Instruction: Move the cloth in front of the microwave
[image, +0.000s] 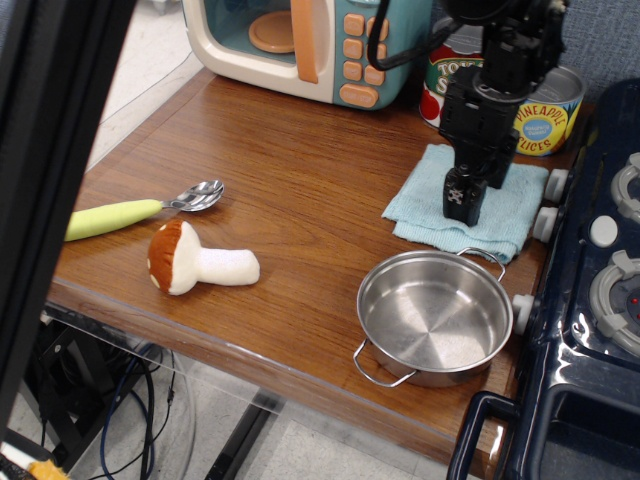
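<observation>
The light-blue cloth (418, 208) lies flat on the wooden table, at the right, between the steel pot (435, 316) and two cans. The toy microwave (300, 40) stands at the back, left of the cloth, with its cream front and orange buttons facing the table. My black gripper (462, 205) points straight down over the middle of the cloth, its tips at or just above the fabric. The fingers overlap from this angle, so I cannot tell whether they are open or shut.
A tomato can (447, 70) and a pineapple can (548, 112) stand behind the cloth. A dark blue stove (600, 270) borders the table on the right. A plush mushroom (195, 260) and a green-handled spoon (130, 212) lie at the left. A dark bar (50, 150) blocks the left foreground.
</observation>
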